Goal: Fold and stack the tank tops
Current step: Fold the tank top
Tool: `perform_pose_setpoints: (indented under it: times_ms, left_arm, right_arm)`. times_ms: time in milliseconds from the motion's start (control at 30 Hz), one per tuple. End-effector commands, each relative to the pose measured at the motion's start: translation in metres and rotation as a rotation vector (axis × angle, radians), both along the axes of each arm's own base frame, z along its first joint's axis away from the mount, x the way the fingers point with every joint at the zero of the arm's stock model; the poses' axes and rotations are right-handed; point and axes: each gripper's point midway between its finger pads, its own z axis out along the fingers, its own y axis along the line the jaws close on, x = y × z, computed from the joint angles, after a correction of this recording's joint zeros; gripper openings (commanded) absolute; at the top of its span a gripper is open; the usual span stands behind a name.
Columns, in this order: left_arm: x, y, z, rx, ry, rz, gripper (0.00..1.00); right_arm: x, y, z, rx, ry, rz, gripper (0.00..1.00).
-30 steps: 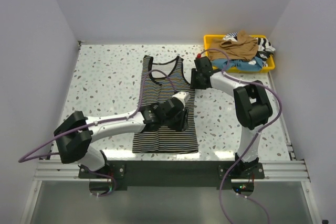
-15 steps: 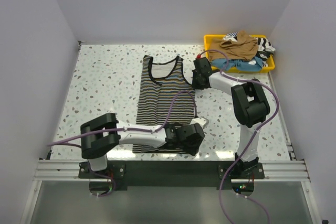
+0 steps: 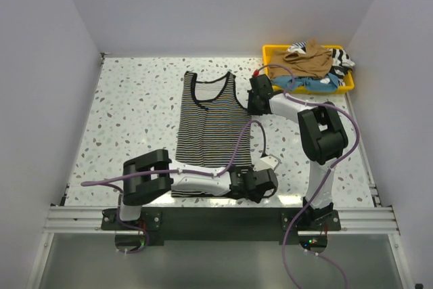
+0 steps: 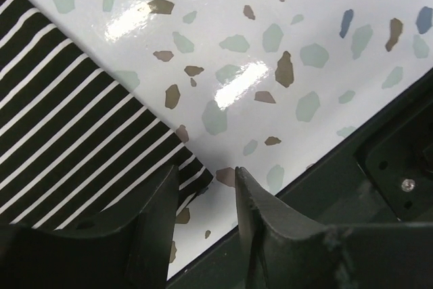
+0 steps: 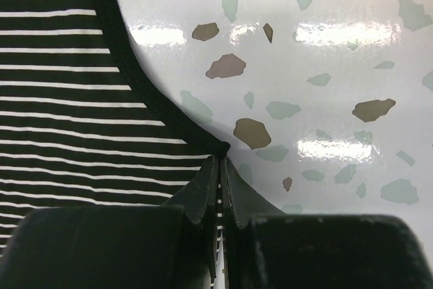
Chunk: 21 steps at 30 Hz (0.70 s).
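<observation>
The black-and-white striped tank top [image 3: 210, 130] lies flat in the middle of the table, neck toward the back. My left gripper [image 3: 262, 182] is low at its near right hem corner. In the left wrist view the jaws [image 4: 206, 179] stand open astride that corner [image 4: 193, 170], one finger over the cloth and the other over bare table. My right gripper [image 3: 252, 103] is at the top's right underarm edge. In the right wrist view it [image 5: 221, 164] is shut on the black-bound edge of the striped cloth [image 5: 67, 99].
A yellow tray [image 3: 270, 51] at the back right holds a heap of other tank tops: tan-brown [image 3: 304, 62], light blue [image 3: 318, 84] and striped [image 3: 343, 59]. The black front rail [image 4: 379, 147] runs just in front of my left gripper. White walls close in the speckled table [image 3: 135, 113].
My left arm has swung from the middle of the striped top down to its near right hem corner. The right gripper has shut on the underarm edge.
</observation>
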Motion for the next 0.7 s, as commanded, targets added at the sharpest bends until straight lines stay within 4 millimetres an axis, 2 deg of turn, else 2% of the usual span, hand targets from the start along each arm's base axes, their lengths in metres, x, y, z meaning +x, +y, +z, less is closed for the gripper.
perform_pose_setpoints:
  times_ms: [0, 133, 167, 267, 333, 400, 433, 467, 500, 533, 567, 633, 667]
  left_arm:
    - [0.01, 0.002, -0.001, 0.038, -0.056, 0.058, 0.4]
    - [0.007, 0.0, -0.008, 0.048, -0.046, 0.042, 0.24]
    - [0.004, -0.002, -0.007, 0.043, -0.044, 0.035, 0.15]
    - [-0.005, -0.006, 0.005, 0.014, -0.046, 0.006, 0.0]
    - [-0.013, -0.006, 0.01, -0.013, -0.026, -0.019, 0.0]
    - [-0.019, -0.012, 0.031, -0.096, -0.013, -0.038, 0.0]
    - [-0.024, -0.003, 0.028, -0.096, 0.004, -0.048, 0.0]
    - [-0.027, -0.001, 0.043, -0.139, 0.007, -0.046, 0.0]
    - [-0.028, 0.002, 0.048, -0.158, 0.013, -0.041, 0.0]
    - [-0.029, 0.012, 0.044, -0.158, 0.018, -0.034, 0.0]
    - [-0.03, 0.015, 0.058, -0.197, 0.018, -0.023, 0.0]
    - [-0.032, 0.027, 0.056, -0.204, 0.028, -0.011, 0.0]
    - [-0.033, 0.03, 0.063, -0.23, 0.035, -0.001, 0.0]
  right_arm:
    - [0.001, -0.005, 0.001, -0.005, -0.012, -0.011, 0.02]
    - [0.001, -0.007, 0.001, -0.012, -0.012, -0.017, 0.01]
    - [0.001, -0.008, 0.001, -0.016, -0.013, -0.02, 0.01]
    - [0.001, -0.011, 0.005, -0.028, -0.02, -0.032, 0.0]
    - [0.0, -0.017, 0.01, -0.044, -0.028, -0.05, 0.0]
    - [-0.002, -0.021, 0.014, -0.058, -0.031, -0.062, 0.0]
    - [-0.004, -0.026, 0.019, -0.071, -0.04, -0.079, 0.0]
    - [-0.006, -0.029, 0.022, -0.076, -0.042, -0.085, 0.0]
    - [-0.008, -0.031, 0.025, -0.081, -0.047, -0.094, 0.0]
    - [-0.011, -0.033, 0.025, -0.083, -0.044, -0.104, 0.0]
    - [-0.012, -0.035, 0.033, -0.081, -0.059, -0.113, 0.0]
    - [-0.013, -0.036, 0.038, -0.073, -0.065, -0.123, 0.0]
    - [-0.014, -0.036, 0.042, -0.075, -0.065, -0.126, 0.0]
